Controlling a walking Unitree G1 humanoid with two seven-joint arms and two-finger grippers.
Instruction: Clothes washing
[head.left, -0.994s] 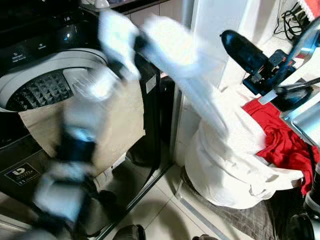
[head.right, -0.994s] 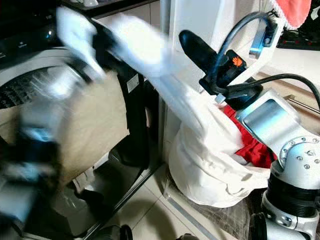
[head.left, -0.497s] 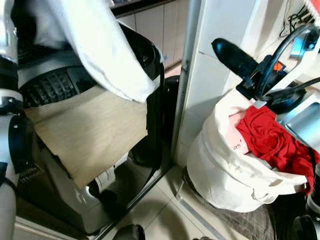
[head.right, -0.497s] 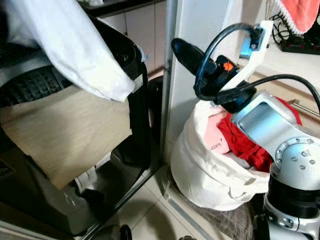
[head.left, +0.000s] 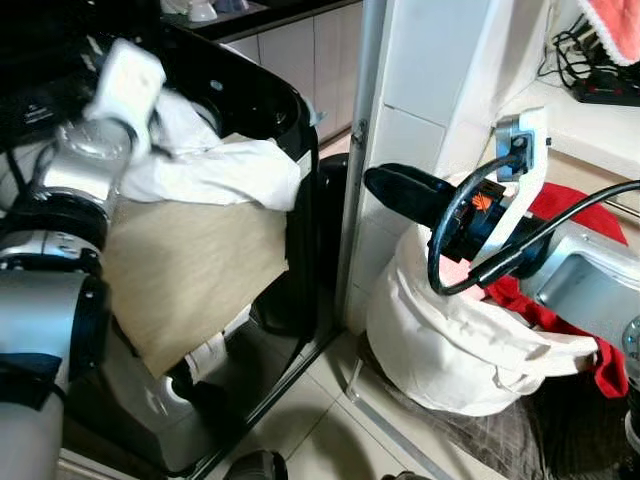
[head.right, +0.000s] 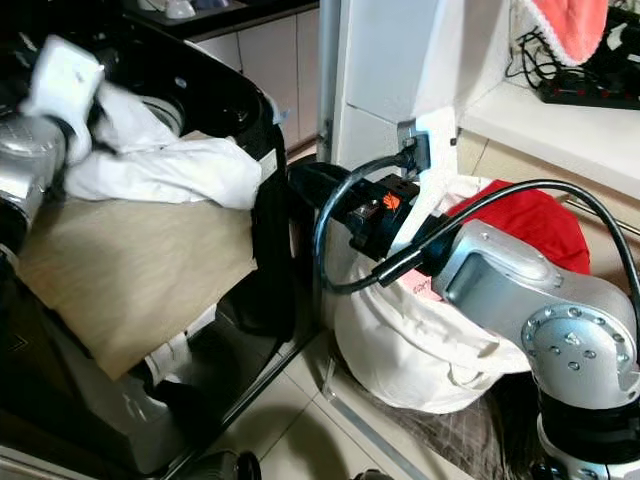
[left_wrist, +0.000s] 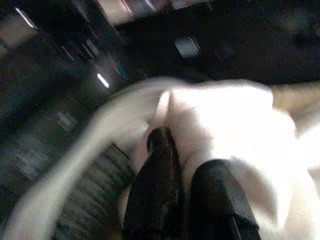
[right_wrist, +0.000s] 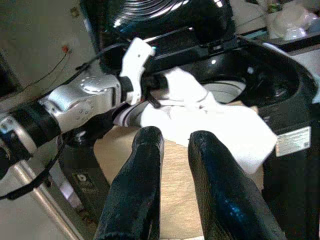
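Note:
A white garment (head.left: 215, 170) lies bunched over the front rim of the black top-loading washing machine (head.left: 270, 100), part of it in the drum opening. My left gripper (left_wrist: 187, 152) is shut on this garment above the opening, its fingers half buried in the cloth. My right gripper (head.left: 400, 190) hovers in front of the white laundry bag (head.left: 440, 330), pointing toward the washer, fingers close together with nothing between them. A red garment (head.right: 520, 215) and a pink one (head.right: 420, 285) lie in the bag.
A beige cardboard sheet (head.left: 190, 270) hangs down the washer's front. A white tiled pillar (head.left: 440, 70) stands between washer and bag. A ledge at the right holds a power strip with cables (head.left: 600, 80). A grey mat (head.left: 480, 440) lies under the bag on the tile floor.
My left arm swung the white garment out of the bag and over to the washer, where it now rests on the rim. My right gripper has dropped lower and further left.

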